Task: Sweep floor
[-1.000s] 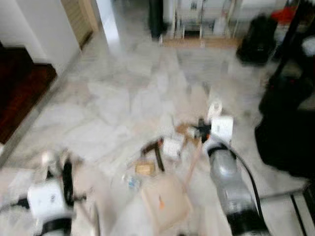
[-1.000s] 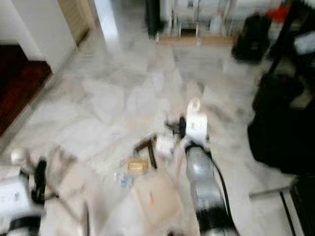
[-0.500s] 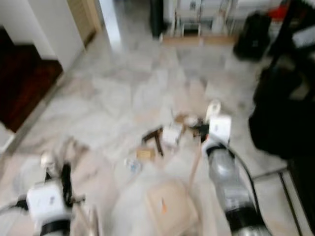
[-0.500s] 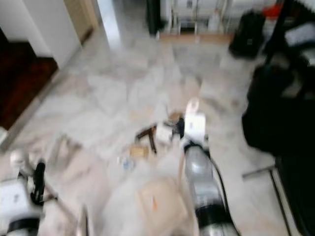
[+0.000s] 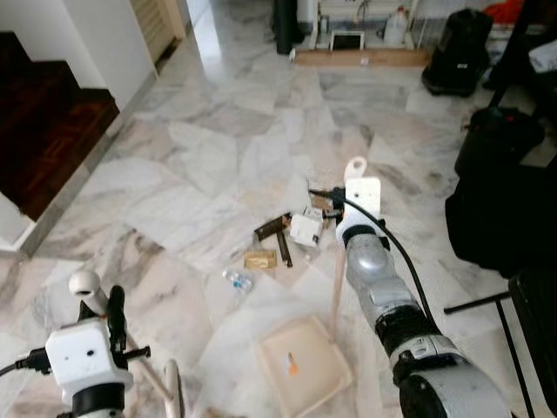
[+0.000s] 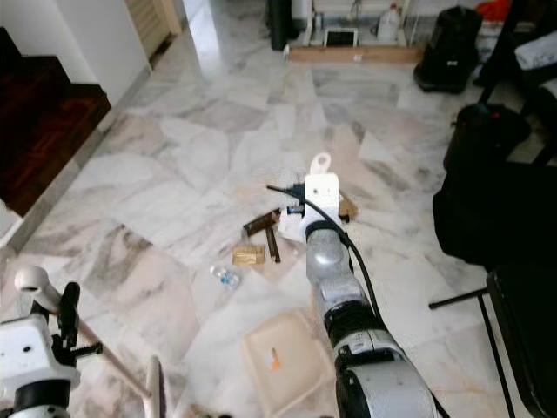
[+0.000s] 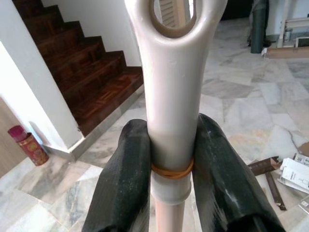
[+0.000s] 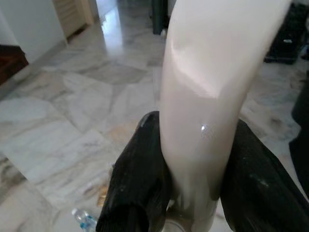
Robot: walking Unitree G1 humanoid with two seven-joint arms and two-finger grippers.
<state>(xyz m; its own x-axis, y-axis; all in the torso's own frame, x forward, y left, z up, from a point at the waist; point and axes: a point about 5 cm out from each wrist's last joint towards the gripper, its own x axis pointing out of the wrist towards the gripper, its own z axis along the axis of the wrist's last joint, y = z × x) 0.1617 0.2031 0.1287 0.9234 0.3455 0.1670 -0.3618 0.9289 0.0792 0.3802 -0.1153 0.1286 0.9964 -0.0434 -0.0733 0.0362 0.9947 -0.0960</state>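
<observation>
My left gripper [image 7: 171,140] is shut on the cream broom handle [image 7: 172,87], just below its hanging loop; it sits low at my left [image 5: 113,318]. My right gripper [image 8: 193,140] is shut on the cream dustpan handle [image 8: 212,72] and is stretched forward over the floor [image 5: 341,198]. The handle runs down to the beige dustpan [image 5: 303,374], which rests on the marble floor near me. Litter lies just ahead of the pan: a white paper box [image 5: 305,229], brown sticks [image 5: 277,237], a gold packet [image 5: 259,259] and a small plastic bottle [image 5: 236,279].
Dark wooden stairs [image 5: 43,122] rise at the left beside a white wall [image 5: 104,43]. Black bags [image 5: 505,209] and a black stand leg [image 5: 474,305] crowd the right side. A wooden board [image 5: 361,57] and a black backpack [image 5: 457,61] stand at the far end.
The blurred view has steadied and shifted, so the camera moved. Both grippers keep their hold on the handles. The litter lies as before.
</observation>
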